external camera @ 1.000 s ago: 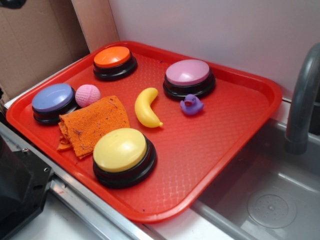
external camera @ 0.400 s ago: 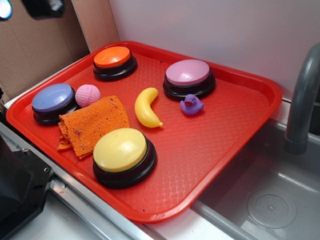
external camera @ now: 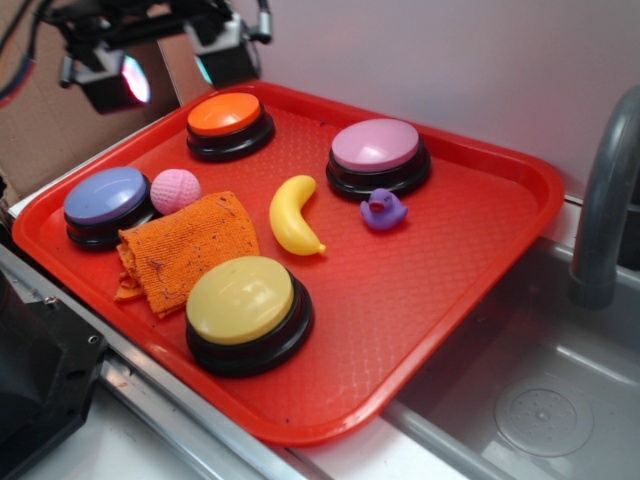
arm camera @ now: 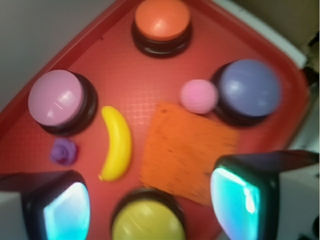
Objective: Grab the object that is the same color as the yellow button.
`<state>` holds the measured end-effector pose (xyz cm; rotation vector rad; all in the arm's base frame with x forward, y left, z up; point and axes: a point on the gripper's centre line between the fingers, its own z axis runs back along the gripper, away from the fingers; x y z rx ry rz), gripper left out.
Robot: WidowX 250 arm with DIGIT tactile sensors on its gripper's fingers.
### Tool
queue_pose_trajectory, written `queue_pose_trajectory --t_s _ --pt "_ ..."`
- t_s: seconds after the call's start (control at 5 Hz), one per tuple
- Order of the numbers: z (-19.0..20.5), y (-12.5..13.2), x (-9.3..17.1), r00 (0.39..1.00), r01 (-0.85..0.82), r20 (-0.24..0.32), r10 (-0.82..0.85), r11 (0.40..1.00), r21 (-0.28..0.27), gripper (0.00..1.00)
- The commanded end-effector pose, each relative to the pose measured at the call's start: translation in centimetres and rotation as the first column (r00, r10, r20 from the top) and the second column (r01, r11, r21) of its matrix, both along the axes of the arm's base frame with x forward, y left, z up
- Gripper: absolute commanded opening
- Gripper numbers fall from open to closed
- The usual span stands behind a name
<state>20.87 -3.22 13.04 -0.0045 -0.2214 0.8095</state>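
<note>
Nearby, cloth [external camera: 185, 250] and duck [external camera: 382, 209] flank the banana [external camera: 293, 215].

The exterior camera stood off the tray's [external camera: 520, 215] near corner, raised and tilted down, looking obliquely across it toward the wall at 12 o'clock. It took in the whole tray, part of a sink [external camera: 540, 400] at 4 o'clock, and the gripper [external camera: 165, 65] at 10 o'clock.

The wrist camera looked almost straight down from above the tray [arm camera: 120, 65], closer in and slightly blurred, with its two fingers [arm camera: 65, 210] at 7 and 5 o'clock.

Both views shared the yellow button [external camera: 240, 298] [arm camera: 147, 222], the banana [external camera: 293, 215] [arm camera: 117, 142], the orange cloth [external camera: 185, 245] [arm camera: 187, 150] and the other buttons, with left and right swapped.
</note>
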Motion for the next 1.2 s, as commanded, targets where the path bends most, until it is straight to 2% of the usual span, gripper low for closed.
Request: queue_pose_trajectory --t_s 0.0,0.4,0.6,0.8,1.0 --pt "-5.7 0.0 3.5 0.999 0.018 -0.028 -0.017 1.0 0.026 1.0" --pt "-9.9 -0.3 4.1 0.995 0.062 -0.087 -0.058 0.997 0.044 1.0" --pt "-11.3 -0.4 5.0 0.988 0.089 -0.123 -0.089 0.996 -0.003 1.0" --pt "-11.7 -0.5 5.4 0.989 0.1 -0.109 -0.097 0.995 0.022 0.27" --pt "-10.9 -0.4 5.4 0.992 0.104 -0.071 -0.101 0.994 0.03 0.0"
